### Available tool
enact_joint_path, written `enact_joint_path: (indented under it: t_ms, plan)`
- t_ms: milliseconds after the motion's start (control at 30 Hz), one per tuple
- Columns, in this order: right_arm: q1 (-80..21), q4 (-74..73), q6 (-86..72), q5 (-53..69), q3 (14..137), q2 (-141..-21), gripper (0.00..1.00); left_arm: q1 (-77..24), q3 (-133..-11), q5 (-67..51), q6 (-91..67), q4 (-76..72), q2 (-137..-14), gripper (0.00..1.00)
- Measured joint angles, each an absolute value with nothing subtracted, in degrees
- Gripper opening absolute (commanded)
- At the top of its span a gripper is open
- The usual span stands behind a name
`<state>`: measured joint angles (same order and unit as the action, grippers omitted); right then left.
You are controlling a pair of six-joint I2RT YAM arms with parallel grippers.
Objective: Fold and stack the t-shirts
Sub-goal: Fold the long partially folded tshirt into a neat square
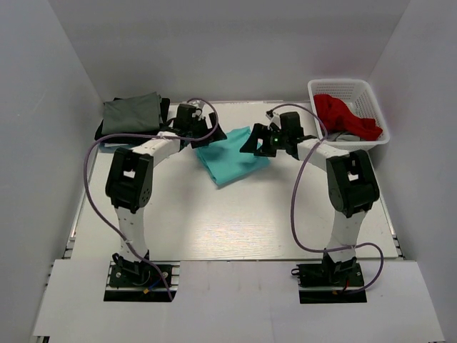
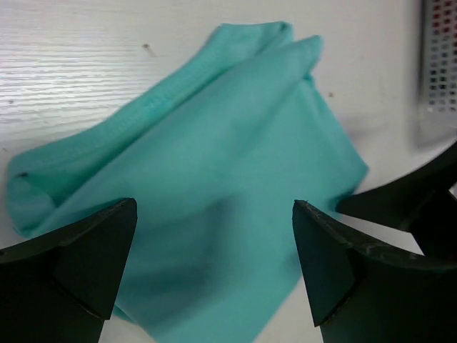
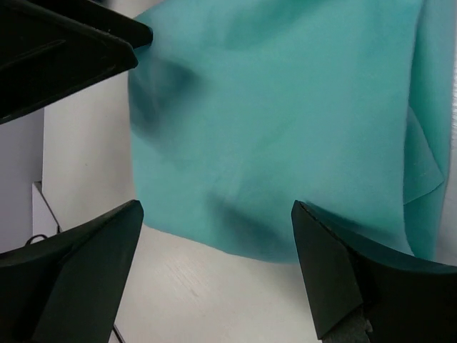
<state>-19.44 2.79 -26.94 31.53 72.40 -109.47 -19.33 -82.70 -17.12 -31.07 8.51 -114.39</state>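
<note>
Table (image 1: pixel 235 214): white top, both arm bases at the near edge.

Left arm (image 1: pixel 132 179) and right arm (image 1: pixel 350 182): I have both reaching toward the far middle of the table, wrists angled in at each other.

Teal t-shirt (image 1: pixel 230 163): lies on the table at the far middle, between the two wrists, folded into a flat, roughly rectangular packet. In the left wrist view (image 2: pixel 235 179) a hemmed edge runs along its upper left side, with cloth layers overlapping. In the right wrist view (image 3: pixel 285 121) it looks fairly flat, with one turned-over flap at the right edge.

Grey-green t-shirt (image 1: pixel 132 113): folded, far left corner, resting on a black t-shirt (image 1: pixel 166 107).

White basket (image 1: pixel 315 96): far right corner, well apart from the teal shirt. The red t-shirt (image 1: pixel 348 114) is heaped inside it, over some grey cloth (image 1: pixel 343 136).

Left gripper (image 2: pixel 214 214): jaws spread wide above the teal shirt, nothing between them. The fingertips do not touch the cloth.

Right gripper (image 3: pixel 218 211): likewise spread wide over the shirt's right edge, gripping nothing.
</note>
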Motion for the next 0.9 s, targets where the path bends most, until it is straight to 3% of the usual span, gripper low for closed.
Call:
enact_joint_path:
  t_ms: [167, 433, 667, 900]
  plan:
    - [-18.5, 5.3, -28.2, 31.7, 71.8, -114.7, 0.90, -17.8, -84.0, -16.4, -30.8, 9.0, -121.6, 1.00]
    - [-17.3, 15.1, -30.3, 37.3, 67.6, -117.6, 0.90, -17.5, -85.1, -16.5, -29.9, 7.9, -122.5, 1.00]
    - [-20.1, 17.8, -31.1, 38.9, 55.3, -109.3, 0.90, -18.7, -85.1, -16.3, -25.1, 8.4, -121.8, 1.00]
    - [-22.9, 8.8, -28.9, 35.9, 55.0, -99.7, 0.90, -19.8, -77.8, -15.8, -22.6, 9.0, -110.4, 1.00]
